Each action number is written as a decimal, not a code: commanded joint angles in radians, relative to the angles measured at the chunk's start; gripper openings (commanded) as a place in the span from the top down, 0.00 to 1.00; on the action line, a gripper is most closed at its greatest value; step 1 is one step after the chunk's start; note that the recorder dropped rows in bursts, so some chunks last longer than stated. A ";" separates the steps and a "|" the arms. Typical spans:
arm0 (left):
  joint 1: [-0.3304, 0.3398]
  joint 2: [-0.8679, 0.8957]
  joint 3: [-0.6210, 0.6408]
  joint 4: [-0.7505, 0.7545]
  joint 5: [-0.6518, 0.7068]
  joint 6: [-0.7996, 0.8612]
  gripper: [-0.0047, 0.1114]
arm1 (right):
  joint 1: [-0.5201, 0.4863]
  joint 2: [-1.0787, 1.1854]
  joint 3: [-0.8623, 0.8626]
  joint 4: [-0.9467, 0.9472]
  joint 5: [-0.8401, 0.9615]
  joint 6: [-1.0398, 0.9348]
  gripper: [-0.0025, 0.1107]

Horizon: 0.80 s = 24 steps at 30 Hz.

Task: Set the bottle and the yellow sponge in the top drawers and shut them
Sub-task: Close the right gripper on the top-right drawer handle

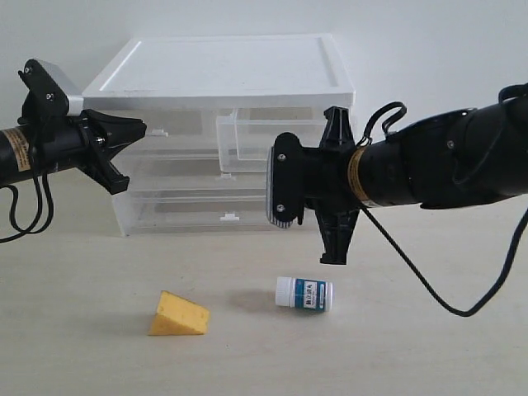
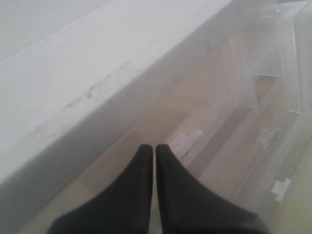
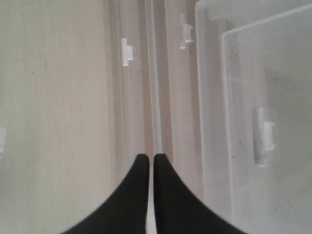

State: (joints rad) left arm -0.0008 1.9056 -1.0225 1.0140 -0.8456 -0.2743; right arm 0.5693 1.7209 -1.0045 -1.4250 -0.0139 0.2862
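Observation:
The bottle [image 1: 304,293] lies on its side on the table in front of the cabinet. To its left rests the yellow sponge [image 1: 177,315]. The top right drawer [image 1: 268,136] is pulled out and holds nothing; its tab handle [image 3: 263,136] shows in the right wrist view. The top left drawer [image 1: 165,124] sits pushed in. My left gripper [image 1: 142,128] is shut on nothing, its tips [image 2: 155,146] just short of that drawer's handle [image 2: 187,140]. My right gripper [image 1: 278,191] [image 3: 152,156] is also shut on nothing, rolled sideways in front of the cabinet, below the open drawer and above the bottle.
The white-topped cabinet [image 1: 223,70] stands at the back against the wall. Its two full-width drawers [image 1: 198,210] are pushed in. A black cable [image 1: 429,289] hangs from the right arm down to the table.

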 commanded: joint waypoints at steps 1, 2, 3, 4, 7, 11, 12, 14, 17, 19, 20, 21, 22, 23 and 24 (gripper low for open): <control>-0.003 0.004 -0.018 -0.095 0.034 0.002 0.93 | 0.034 -0.051 0.003 0.001 0.001 0.027 0.98; -0.003 0.004 -0.018 -0.095 0.034 0.002 0.93 | 0.044 -0.062 0.003 0.001 0.003 0.027 0.98; -0.003 0.004 -0.018 -0.095 0.034 0.002 0.93 | 0.053 -0.073 0.003 0.001 0.005 0.027 0.98; -0.003 0.004 -0.018 -0.095 0.034 0.002 0.93 | 0.059 -0.083 0.003 0.001 0.014 0.021 0.98; -0.003 0.004 -0.018 -0.095 0.034 0.002 0.93 | 0.070 -0.108 0.003 0.001 0.036 0.001 0.98; -0.003 0.004 -0.018 -0.092 0.034 0.002 0.93 | 0.069 -0.114 0.003 0.001 0.108 -0.007 0.97; -0.003 0.004 -0.018 -0.089 0.034 0.002 0.93 | 0.069 -0.114 0.003 0.001 0.109 -0.007 0.95; -0.003 0.004 -0.018 -0.089 0.034 0.000 0.93 | 0.069 -0.114 0.003 -0.002 0.087 -0.009 0.84; -0.003 0.004 -0.018 -0.089 0.034 -0.002 0.93 | 0.069 -0.114 0.003 -0.036 0.056 -0.010 0.66; -0.003 0.004 -0.018 -0.089 0.034 -0.002 0.93 | 0.069 -0.114 -0.002 -0.051 0.072 -0.010 0.66; -0.003 0.004 -0.018 -0.089 0.034 -0.002 0.93 | 0.069 -0.114 -0.010 -0.051 0.088 -0.010 0.66; -0.003 0.004 -0.018 -0.089 0.034 -0.002 0.93 | 0.069 -0.114 -0.017 -0.051 0.098 -0.010 0.66; -0.003 0.004 -0.018 -0.089 0.034 -0.002 0.93 | 0.069 -0.114 -0.025 -0.051 0.105 -0.010 0.66; -0.003 0.004 -0.018 -0.089 0.034 -0.002 0.93 | 0.069 -0.112 -0.032 -0.051 0.103 -0.010 0.66; -0.003 0.004 -0.018 -0.089 0.034 -0.002 0.93 | 0.069 -0.112 -0.035 -0.051 0.103 -0.010 0.66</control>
State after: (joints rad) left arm -0.0008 1.9056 -1.0225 1.0140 -0.8456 -0.2743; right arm 0.6385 1.6170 -1.0190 -1.4675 0.0774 0.2771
